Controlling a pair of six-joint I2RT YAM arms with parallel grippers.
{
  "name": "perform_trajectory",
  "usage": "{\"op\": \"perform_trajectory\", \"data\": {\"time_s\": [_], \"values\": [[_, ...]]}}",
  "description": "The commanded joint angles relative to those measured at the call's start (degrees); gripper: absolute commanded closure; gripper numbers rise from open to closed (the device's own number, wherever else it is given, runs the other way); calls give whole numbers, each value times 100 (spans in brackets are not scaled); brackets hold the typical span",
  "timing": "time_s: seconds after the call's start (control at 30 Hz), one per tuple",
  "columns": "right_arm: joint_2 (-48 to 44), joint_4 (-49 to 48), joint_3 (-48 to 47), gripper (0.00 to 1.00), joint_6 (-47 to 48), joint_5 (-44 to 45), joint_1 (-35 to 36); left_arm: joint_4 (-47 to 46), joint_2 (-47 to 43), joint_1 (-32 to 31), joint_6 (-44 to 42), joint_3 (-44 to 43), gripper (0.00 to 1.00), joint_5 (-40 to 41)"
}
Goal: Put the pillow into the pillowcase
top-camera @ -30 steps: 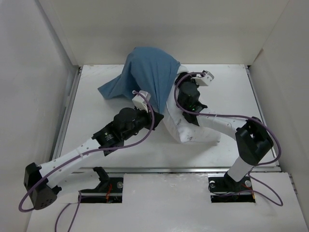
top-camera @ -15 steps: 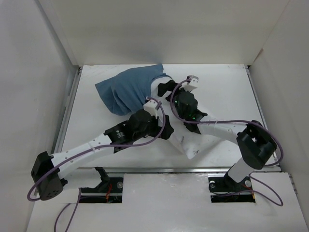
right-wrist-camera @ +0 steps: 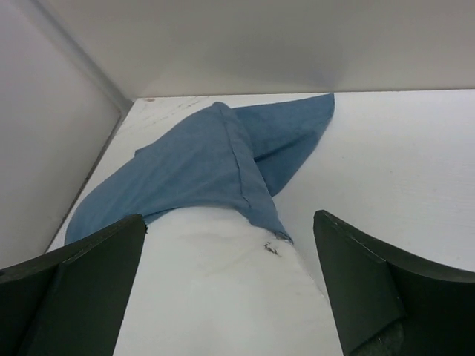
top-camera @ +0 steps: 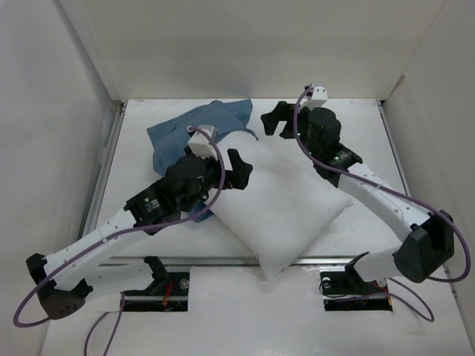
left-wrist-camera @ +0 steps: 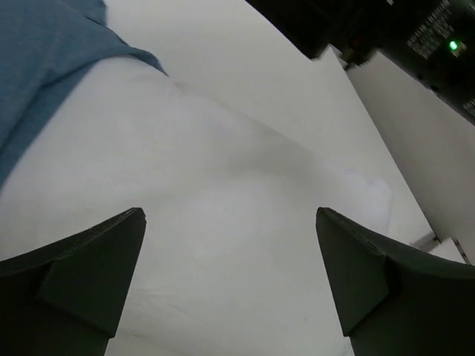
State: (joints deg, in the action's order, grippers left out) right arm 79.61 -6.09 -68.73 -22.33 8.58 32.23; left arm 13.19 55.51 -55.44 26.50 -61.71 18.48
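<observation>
1. Pillowcase (top-camera: 174, 137) comes first on the left. You'll find the slate-blue cloth bunched and wrinkled on the table (top-camera: 356, 133), behind and to the left of your left pincer (top-camera: 239, 169). In the left wrist view the pillowcase (left-wrist-camera: 44, 67) fills the corner beyond the left finger.
2. Your left pincer has its jaws spread wide and nothing in its grip. Its own camera shows both dark fingers (left-wrist-camera: 82, 285) well apart, with only white fabric showing between them.
3. Directly under that pincer and off to its right lies the pillow (top-camera: 286, 208), plump and white, set at a slant across the table. Only its far-left end sits inside the blue cloth, and the rest lies bare. The corner nearest the arm bases reaches the table's near edge. Whether the left fingers touch the pillow, you cannot tell from these views.
4. Your right pincer (top-camera: 273, 124) is just right of the pillow's far end and points left toward the pillowcase. Its jaws also stand wide apart, holding nothing.
5. From the right wrist, you see the pillow (right-wrist-camera: 215, 297) below and between the fingers. Straight ahead of them the pillowcase (right-wrist-camera: 200, 178) drapes over the pillow's far end, its hem running across the white fabric.
</observation>
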Motion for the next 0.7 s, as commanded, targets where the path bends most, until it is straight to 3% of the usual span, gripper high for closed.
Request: {"op": "perform_trajectory", "data": {"time_s": [0.0,0.1,0.2,0.37,0.43,0.67], "values": [[-34,713,-351,0,606,-313,-41,726,179,33,344,-665,0,1503],[98,714,-352,0,860,-865,-41,1787,706,340,803,-1200,0,2245],[98,661,-290,0,1255,-1655,-41,2327,1206,664,945,-1334,2,2415],[273,661,-238,0,1889,-2728,-41,2267,1945,1395,515,-1414,2,2099],[335,714,-177,0,2039,-2791,-41,1831,2192,1509,-80,-1414,4,1845],[397,714,-70,1,2214,-2879,12,1318,2763,2027,-707,-1624,4,1686]]}}
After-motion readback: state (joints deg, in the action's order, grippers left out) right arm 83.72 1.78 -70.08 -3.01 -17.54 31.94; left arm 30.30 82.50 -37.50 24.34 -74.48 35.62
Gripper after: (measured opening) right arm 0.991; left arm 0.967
